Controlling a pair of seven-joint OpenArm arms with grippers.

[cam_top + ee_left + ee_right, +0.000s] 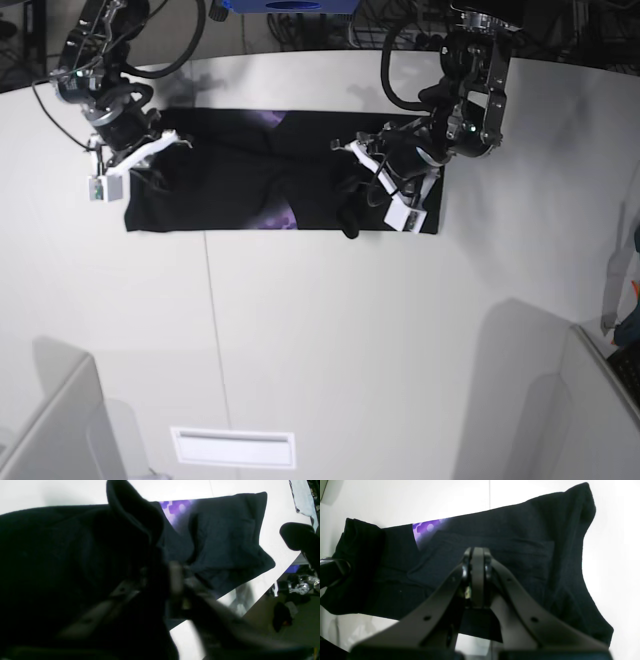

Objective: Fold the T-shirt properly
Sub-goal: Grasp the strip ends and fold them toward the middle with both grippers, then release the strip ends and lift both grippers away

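The black T-shirt (220,180) lies as a long strip across the far part of the white table (320,320), with purple print (281,216) peeking out at two spots. My left gripper (350,205) is over its right half. In the left wrist view it (175,580) is blurred and shut on a raised fold of the T-shirt (130,510). My right gripper (165,150) is at the shirt's left end. In the right wrist view it (477,555) is shut, well above the flat T-shirt (520,530), with no cloth seen between the fingers.
A pale cloth (302,497) lies at the table's corner beyond the shirt. The table's edge (262,590) drops to a cluttered floor. Grey dividers (50,420) (600,400) stand at the near corners. A white label (232,447) lies near the front.
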